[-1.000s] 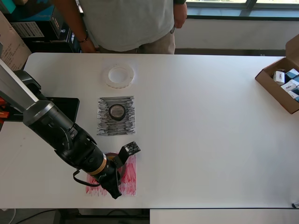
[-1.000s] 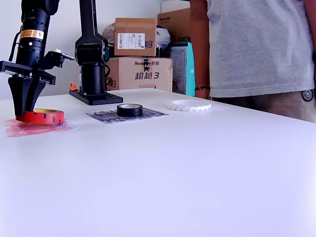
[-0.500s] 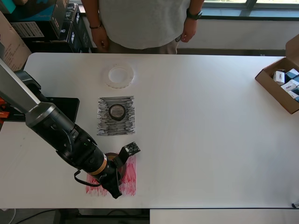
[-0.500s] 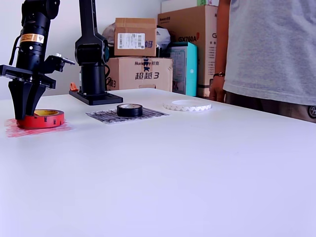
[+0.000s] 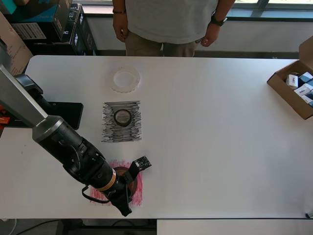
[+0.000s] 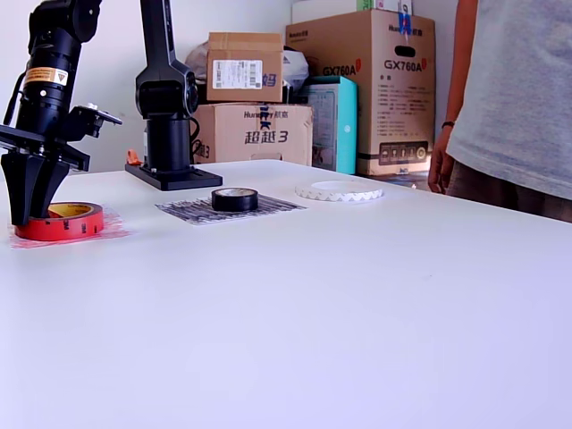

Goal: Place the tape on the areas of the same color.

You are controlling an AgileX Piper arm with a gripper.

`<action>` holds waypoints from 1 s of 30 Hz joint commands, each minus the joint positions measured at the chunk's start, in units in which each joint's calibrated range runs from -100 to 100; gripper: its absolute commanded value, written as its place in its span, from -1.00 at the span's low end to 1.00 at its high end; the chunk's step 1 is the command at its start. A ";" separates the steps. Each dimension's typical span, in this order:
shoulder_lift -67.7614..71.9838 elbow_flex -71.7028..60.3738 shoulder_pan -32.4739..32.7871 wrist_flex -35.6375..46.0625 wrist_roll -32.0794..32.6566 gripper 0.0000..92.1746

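The dark-red tape roll (image 6: 58, 221) with a yellowish core lies flat on the red-scribbled sheet (image 6: 103, 234) at the exterior view's left. My gripper (image 6: 27, 210) points down at a slight tilt, shut on the roll's left wall. In the overhead view the arm covers most of the red roll (image 5: 122, 172), and the gripper (image 5: 122, 186) sits over the red sheet (image 5: 137, 192) near the table's front edge. The small black roll (image 5: 122, 117) rests on the black-scribbled sheet (image 5: 110, 132). The white roll (image 5: 126, 79) lies farther back; I cannot make out a white sheet under it.
A person (image 5: 166, 22) stands at the table's far edge. An open cardboard box (image 5: 283, 90) of small cartons sits at the overhead view's right edge. The arm's black base plate (image 5: 66, 111) is at the left. Stacked cartons (image 6: 246, 89) stand behind the table.
The gripper has moved the red roll slightly toward the table's front edge and still holds it on the red sheet. The person has shifted to the right in both views.
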 commanded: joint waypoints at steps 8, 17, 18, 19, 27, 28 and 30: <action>-0.31 -0.17 0.15 1.60 -0.15 -0.38; -0.96 -0.80 0.55 1.52 -0.15 0.45; -1.43 -0.71 0.55 1.52 -0.15 0.45; -2.09 -0.44 0.55 1.52 -0.15 0.45; -7.32 0.11 0.94 2.02 0.26 0.45; -8.82 0.11 0.94 2.36 0.34 0.45; -11.91 0.29 0.94 2.53 0.67 0.45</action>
